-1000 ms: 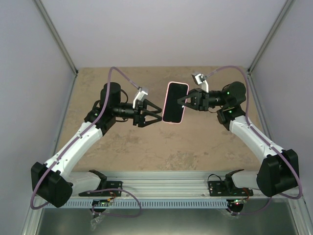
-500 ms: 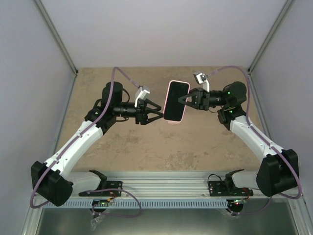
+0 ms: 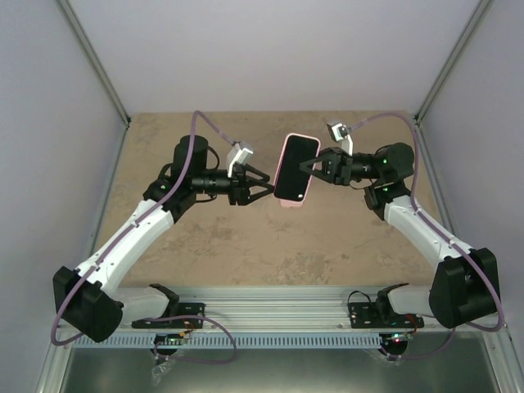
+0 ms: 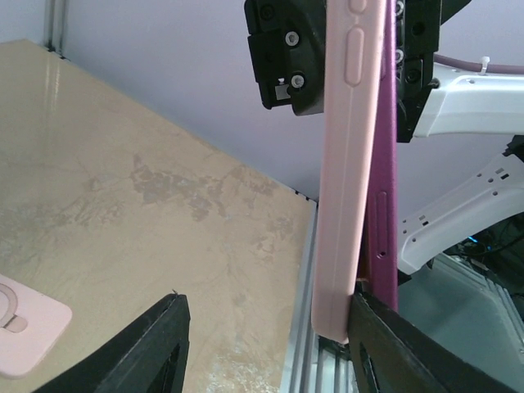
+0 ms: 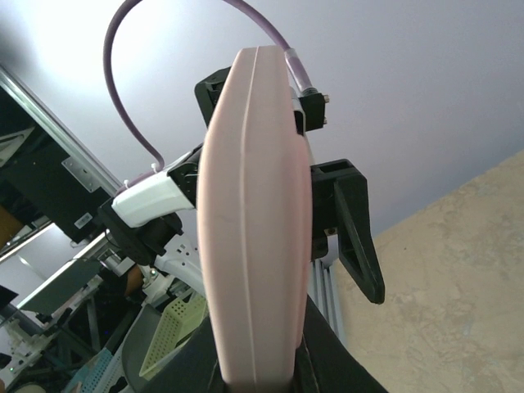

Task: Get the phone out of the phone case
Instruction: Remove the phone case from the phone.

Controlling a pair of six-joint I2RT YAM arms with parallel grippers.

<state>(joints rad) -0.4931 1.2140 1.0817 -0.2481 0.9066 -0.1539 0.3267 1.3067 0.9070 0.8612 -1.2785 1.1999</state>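
Note:
A phone with a black screen in a pink case (image 3: pixel 295 170) is held upright above the table. My right gripper (image 3: pixel 315 170) is shut on it from the right. In the right wrist view the case's pink side edge fills the middle, with my right gripper (image 5: pixel 258 360) clamped on its near end. My left gripper (image 3: pixel 266 190) is open at the phone's lower left edge. In the left wrist view the pink case (image 4: pixel 348 164) and the purple phone (image 4: pixel 385 205) stand edge-on, and my left gripper (image 4: pixel 266 327) has one fingertip (image 4: pixel 393 344) against their lower corner.
The tan table (image 3: pixel 246 246) lies below both arms, with grey walls around it. A flat pale pink item with a ring (image 4: pixel 24 323) lies on the table at the lower left of the left wrist view. A metal rail (image 3: pixel 270 299) runs along the near edge.
My left gripper has shifted slightly at the phone's lower left edge. The phone has tilted a little and shifted slightly right in my right gripper.

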